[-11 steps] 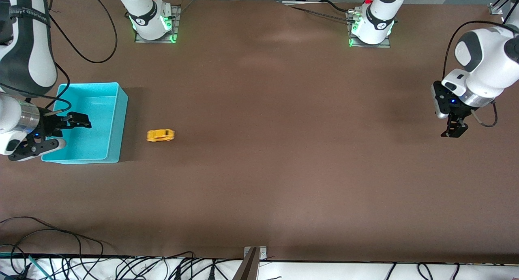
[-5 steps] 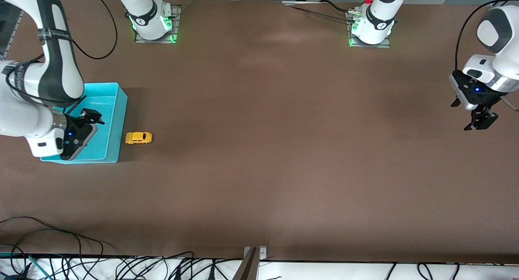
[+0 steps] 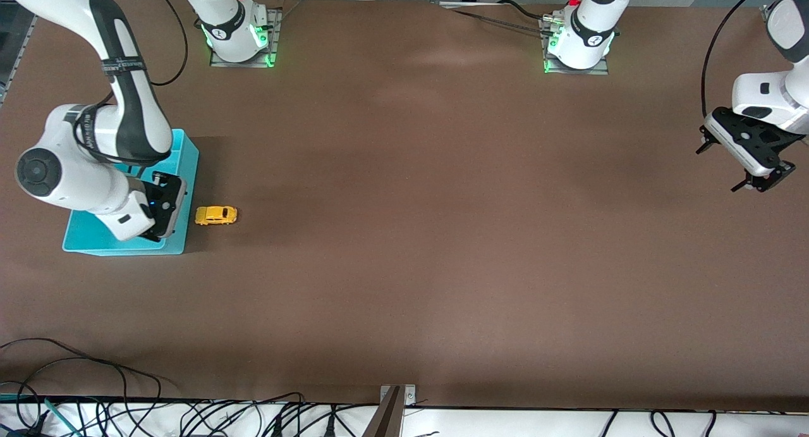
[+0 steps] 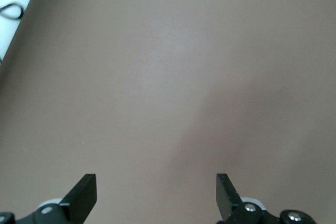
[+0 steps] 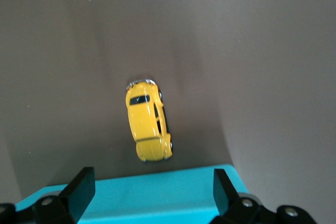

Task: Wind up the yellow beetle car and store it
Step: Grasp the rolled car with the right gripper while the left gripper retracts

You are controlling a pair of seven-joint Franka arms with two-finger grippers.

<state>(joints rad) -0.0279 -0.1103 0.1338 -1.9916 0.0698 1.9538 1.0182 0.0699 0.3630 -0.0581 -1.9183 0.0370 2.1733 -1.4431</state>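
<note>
The yellow beetle car (image 3: 215, 215) stands on the brown table just beside the turquoise bin (image 3: 188, 165), on the side toward the left arm's end. In the right wrist view the car (image 5: 148, 122) sits just outside the bin's rim (image 5: 126, 200). My right gripper (image 3: 164, 210) hangs over the bin's edge nearest the car; its fingers are spread wide and empty (image 5: 153, 187). My left gripper (image 3: 758, 176) is open and empty over bare table at the left arm's end, and its wrist view (image 4: 156, 190) shows mostly table.
The right arm's elbow and forearm (image 3: 95, 159) cover most of the bin. Both arm bases (image 3: 237, 35) (image 3: 578, 42) stand along the table's edge farthest from the front camera. Cables (image 3: 95, 386) lie off the near edge.
The car rolled toward the bin, then stopped beside it. My right gripper swung over the bin toward the car side. My left gripper drew away toward the table's end.
</note>
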